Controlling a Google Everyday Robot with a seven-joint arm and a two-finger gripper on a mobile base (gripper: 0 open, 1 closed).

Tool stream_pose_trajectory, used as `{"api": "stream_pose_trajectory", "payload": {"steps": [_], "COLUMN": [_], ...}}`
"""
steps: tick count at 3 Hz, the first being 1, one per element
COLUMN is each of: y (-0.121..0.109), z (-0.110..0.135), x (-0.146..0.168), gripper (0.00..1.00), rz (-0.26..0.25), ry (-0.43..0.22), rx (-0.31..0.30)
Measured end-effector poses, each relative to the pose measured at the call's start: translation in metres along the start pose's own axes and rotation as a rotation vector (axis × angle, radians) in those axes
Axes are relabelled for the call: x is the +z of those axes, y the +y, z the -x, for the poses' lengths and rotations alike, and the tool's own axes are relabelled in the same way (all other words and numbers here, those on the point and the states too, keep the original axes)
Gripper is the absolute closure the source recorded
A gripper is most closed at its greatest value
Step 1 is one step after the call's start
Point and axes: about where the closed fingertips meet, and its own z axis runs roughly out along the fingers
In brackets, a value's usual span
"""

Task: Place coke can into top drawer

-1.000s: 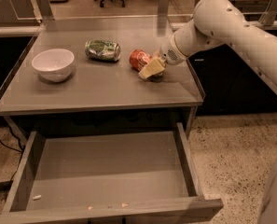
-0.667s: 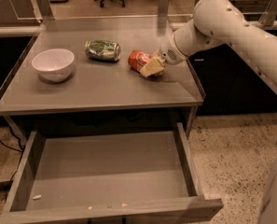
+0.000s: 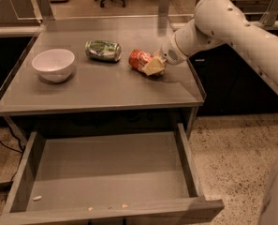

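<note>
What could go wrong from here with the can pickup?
1. The coke can lies on its side with the gripper at one end; being round, it may roll or slip away.
2. The green can lies close beside it and could get knocked.

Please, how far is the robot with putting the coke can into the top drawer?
Done: the top drawer is pulled open. In hand: the pincer is at the end of the coke can nearest the arm; the can lies on its side on the table, and whether the pincer has hold of it I cannot tell. Left: lifting the can, carrying it over the drawer and setting it inside.
</note>
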Motion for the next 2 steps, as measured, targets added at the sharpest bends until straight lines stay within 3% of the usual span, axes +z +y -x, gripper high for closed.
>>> {"api": "stream_pose_trajectory", "payload": {"steps": [2], "y": [-0.002], "z": [-0.001], "x": [-0.018], "gripper": [1.00], "rz": [-0.008], "ry": [0.028], "rx": [0.052]}}
